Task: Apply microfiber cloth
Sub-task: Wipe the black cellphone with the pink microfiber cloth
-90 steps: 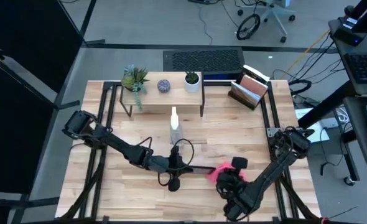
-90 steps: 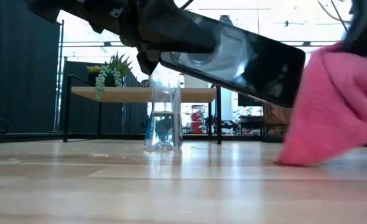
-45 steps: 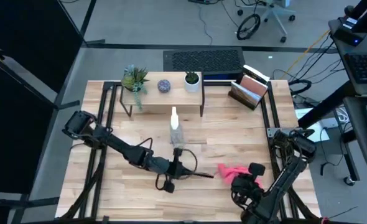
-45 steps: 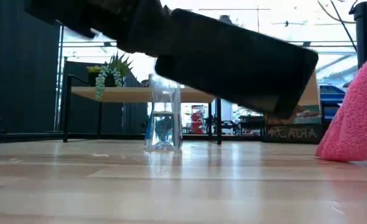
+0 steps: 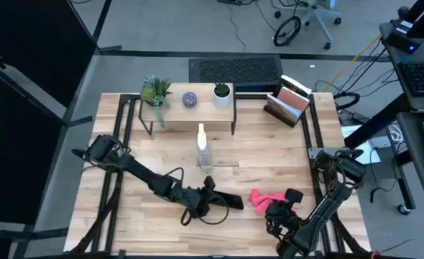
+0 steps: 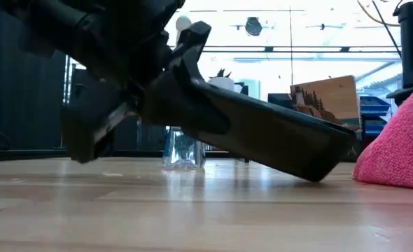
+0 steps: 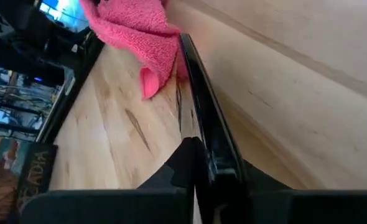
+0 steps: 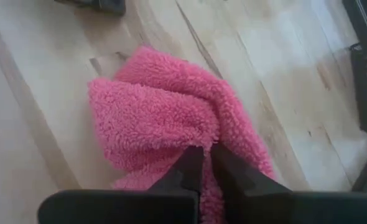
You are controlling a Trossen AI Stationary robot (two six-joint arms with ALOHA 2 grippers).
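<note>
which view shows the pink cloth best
The right wrist view: the microfiber cloth fills the middle of the frame, bunched on the wood, the right gripper pinching it. The high view shows it small; the low view catches only part at the edge; the left wrist view shows one end beside the phone.

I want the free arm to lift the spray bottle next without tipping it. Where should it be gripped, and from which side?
Probably the body of the clear spray bottle, below its white nozzle, approached level from the table's front. It stands upright, tall and narrow, and a wooden shelf sits close behind, leaving little room there. The left hand is shut on the phone; the right hand grips the pink cloth.
</note>
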